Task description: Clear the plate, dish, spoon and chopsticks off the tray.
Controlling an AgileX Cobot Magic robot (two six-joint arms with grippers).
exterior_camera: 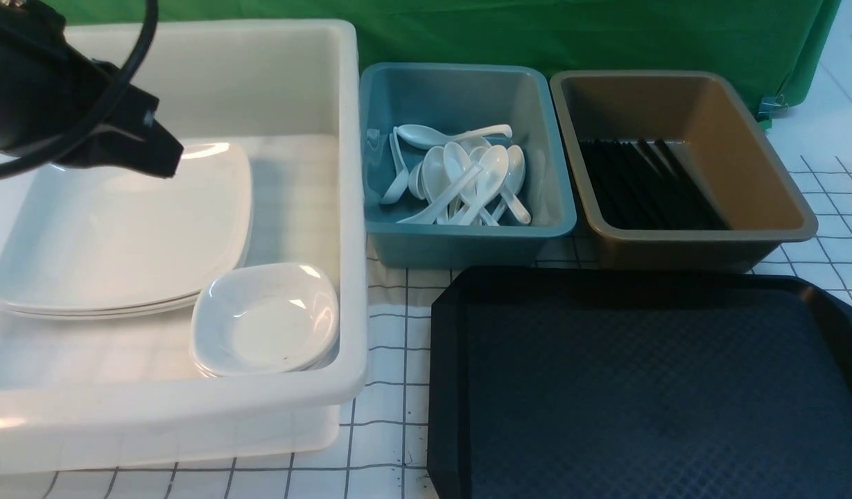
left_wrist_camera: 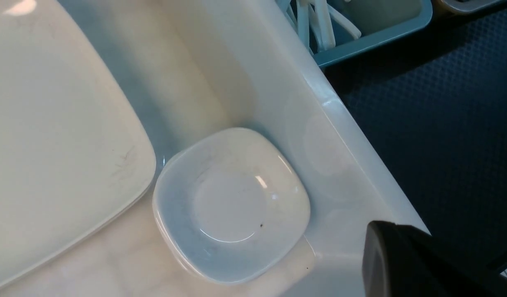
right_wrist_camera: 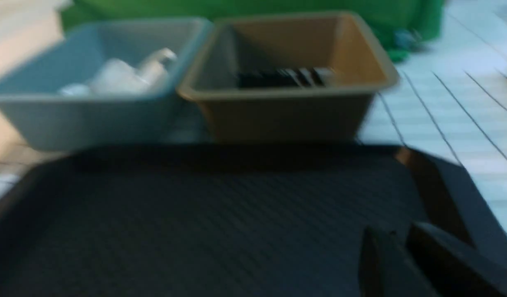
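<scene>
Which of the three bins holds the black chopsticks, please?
The brown bin, farthest right, holds the chopsticks; the teal bin holds spoons.

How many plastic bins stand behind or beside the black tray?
3: large white plastic bin at left, teal plastic bin in the middle, brown plastic bin at right.

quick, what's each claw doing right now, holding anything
left claw: closed, empty, above the white bin's rim.
right claw: slightly parted, nothing between its fingers, above the tray.
</scene>
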